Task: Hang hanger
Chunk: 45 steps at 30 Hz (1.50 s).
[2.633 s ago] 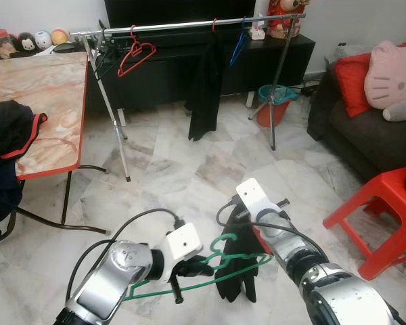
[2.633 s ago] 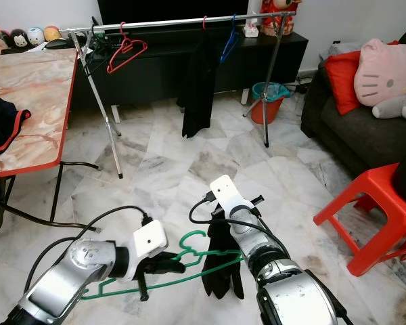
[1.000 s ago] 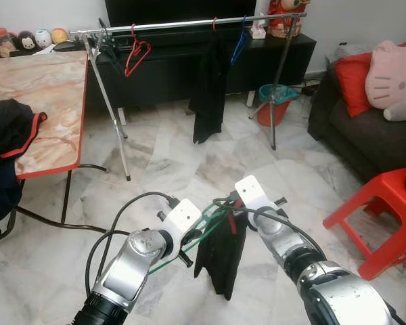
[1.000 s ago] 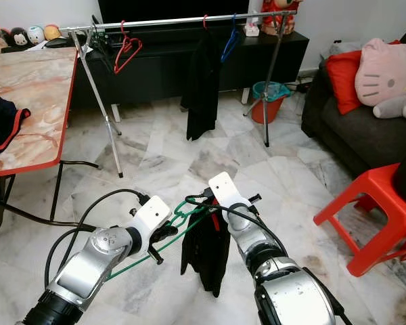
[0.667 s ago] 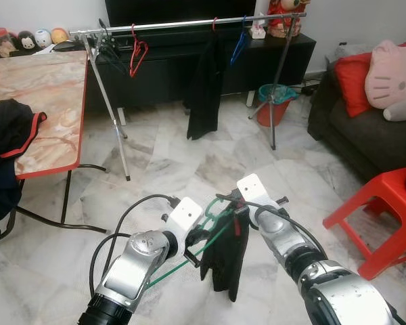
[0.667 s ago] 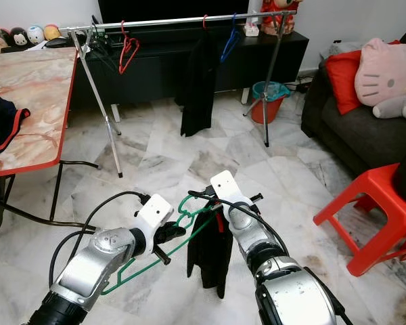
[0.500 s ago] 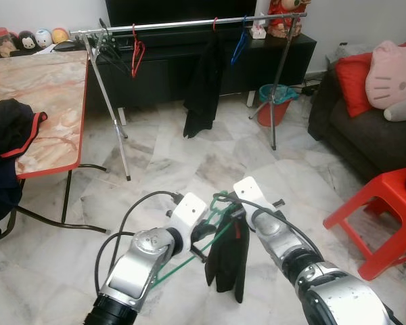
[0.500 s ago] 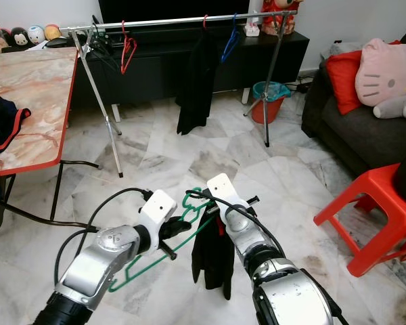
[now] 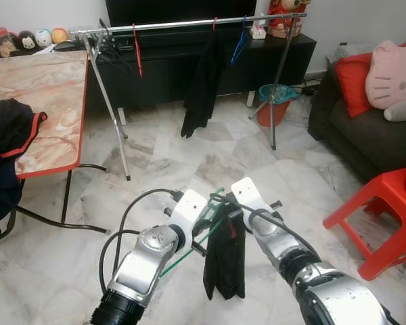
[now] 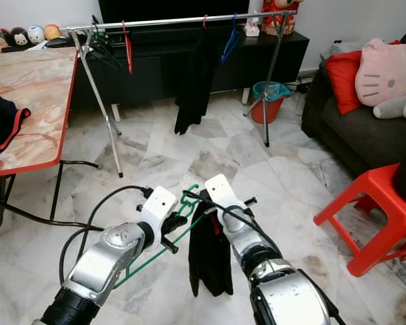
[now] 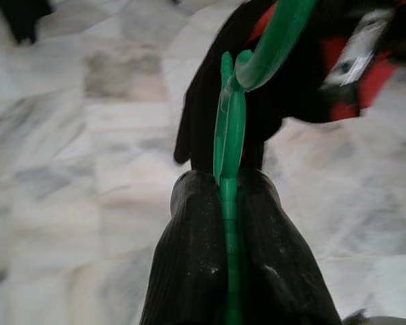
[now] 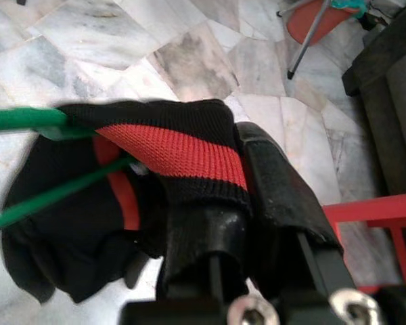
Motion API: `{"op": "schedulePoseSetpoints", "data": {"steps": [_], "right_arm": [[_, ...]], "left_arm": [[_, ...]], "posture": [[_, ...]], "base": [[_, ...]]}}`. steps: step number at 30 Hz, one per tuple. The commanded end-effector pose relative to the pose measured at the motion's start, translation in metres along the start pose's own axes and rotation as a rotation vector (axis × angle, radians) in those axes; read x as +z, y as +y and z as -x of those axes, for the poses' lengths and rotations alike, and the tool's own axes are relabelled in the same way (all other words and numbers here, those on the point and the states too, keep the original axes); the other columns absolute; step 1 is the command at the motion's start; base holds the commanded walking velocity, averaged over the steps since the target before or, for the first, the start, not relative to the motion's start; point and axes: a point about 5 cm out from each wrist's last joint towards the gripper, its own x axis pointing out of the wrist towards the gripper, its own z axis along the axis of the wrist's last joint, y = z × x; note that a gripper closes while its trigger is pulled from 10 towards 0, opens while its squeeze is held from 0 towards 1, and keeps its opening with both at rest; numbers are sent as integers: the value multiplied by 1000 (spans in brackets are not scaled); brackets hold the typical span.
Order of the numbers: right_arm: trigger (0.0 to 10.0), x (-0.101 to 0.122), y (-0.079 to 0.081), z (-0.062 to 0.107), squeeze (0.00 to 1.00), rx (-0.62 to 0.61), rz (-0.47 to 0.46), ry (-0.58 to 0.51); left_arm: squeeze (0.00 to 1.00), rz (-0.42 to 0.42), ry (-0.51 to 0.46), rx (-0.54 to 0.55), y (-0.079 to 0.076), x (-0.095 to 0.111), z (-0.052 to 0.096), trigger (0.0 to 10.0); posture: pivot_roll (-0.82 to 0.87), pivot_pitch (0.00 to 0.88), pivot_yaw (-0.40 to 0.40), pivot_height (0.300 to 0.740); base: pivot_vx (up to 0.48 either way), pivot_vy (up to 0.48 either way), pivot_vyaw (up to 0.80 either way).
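One green hanger (image 9: 197, 233) pinched in left gripper (image 11: 228, 196), one black garment (image 9: 224, 261) clamped by right gripper (image 12: 257, 203), lower middle, marble floor (image 9: 162, 162), one clothes rail (image 9: 189, 24) up top

Table: marble-pattern table with red edge (image 9: 51, 101), dark clothes on it.
Stool: red plastic stool (image 9: 382, 206).
Sofa: dark sofa (image 9: 365, 139) with pink plush cushion (image 9: 391, 73).
Bucket: orange bucket (image 9: 271, 108).

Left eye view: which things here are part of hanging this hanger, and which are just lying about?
In the job: green hanger, black garment, left gripper, right gripper, clothes rail.
Lying about: red stool, marble table, sofa, bucket.
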Motion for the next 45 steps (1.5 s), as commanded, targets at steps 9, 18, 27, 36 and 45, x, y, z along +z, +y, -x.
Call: {"op": "schedulePoseSetpoints", "data": {"steps": [9,18,27,36,45], "right_arm": [[10000,2,4,0,0,16,-24,-5],[10000,12,12,1,0,82,12,-51],[10000,21,15,1,0,148,142,-122],[10000,22,18,4,0,295,267,-149],[10000,23,14,7,0,406,366,-152]], "left_arm": [[0,-3,25,130,13,0,-4,10000],[0,-43,27,51,3,-7,-6,10000],[0,8,-50,-91,-13,-2,-7,10000],[0,25,-40,-56,-8,-9,-10,10000],[0,60,-38,29,-2,-12,-16,10000]], "posture": [[118,0,-73,740],[119,0,-77,740],[117,0,-75,740],[114,0,-76,740],[103,0,-75,740]], "base": [[0,0,0],[0,0,0],[0,0,0],[0,0,0],[0,0,0]]}}
